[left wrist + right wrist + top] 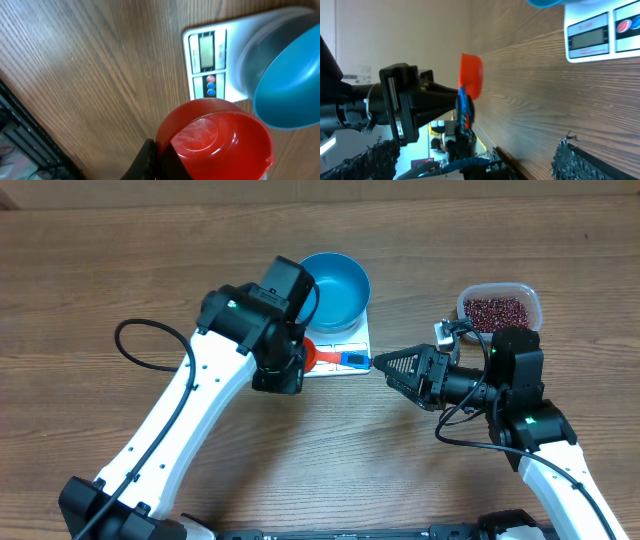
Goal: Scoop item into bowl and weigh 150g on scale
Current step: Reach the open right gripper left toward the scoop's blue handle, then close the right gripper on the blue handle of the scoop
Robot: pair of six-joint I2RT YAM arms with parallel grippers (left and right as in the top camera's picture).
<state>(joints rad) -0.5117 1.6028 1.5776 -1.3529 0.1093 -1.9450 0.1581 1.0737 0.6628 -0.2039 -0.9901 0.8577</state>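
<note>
Scoop (pixel 322 354) points its handle toward right tool (pixel 385 363).

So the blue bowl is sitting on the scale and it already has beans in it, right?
No. The blue bowl sits on the scale, but it is empty; the overhead view shows the beans only in the clear tub.

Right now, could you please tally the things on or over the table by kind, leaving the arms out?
Blue bowl: 1
White scale: 1
Red scoop: 1
Clear tub, holding the beans: 1
Total: 4
</note>
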